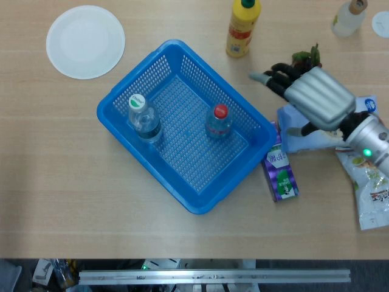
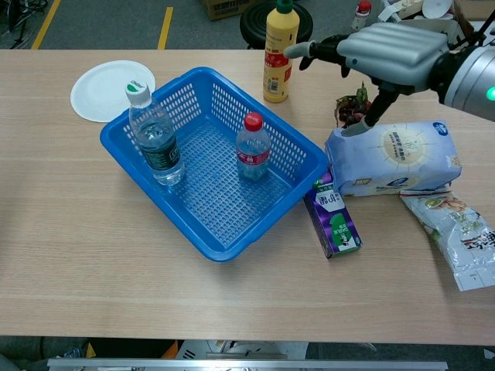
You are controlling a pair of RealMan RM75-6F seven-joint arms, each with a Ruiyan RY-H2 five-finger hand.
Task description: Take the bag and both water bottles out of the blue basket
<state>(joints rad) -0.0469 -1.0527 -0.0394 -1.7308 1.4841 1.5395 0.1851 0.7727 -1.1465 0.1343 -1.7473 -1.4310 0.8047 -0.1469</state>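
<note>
Two water bottles (image 2: 155, 134) (image 2: 253, 147) remain in the blue basket (image 2: 220, 232); the bag (image 2: 394, 158) lies outside at right — right hand (image 2: 387, 52) empty, fingers spread.

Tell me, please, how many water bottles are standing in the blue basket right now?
2: the green-capped water bottle stands at the blue basket's left corner, the red-capped water bottle near its right wall. Nothing seems hidden.

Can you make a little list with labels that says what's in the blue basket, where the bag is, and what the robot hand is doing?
in basket: green-cap bottle, red-cap bottle, both upright
bag: out, lying on the table right of the basket
right hand: empty, fingers spread, above the table between bag and basket
left hand: not seen
left to do: both bottles
</note>
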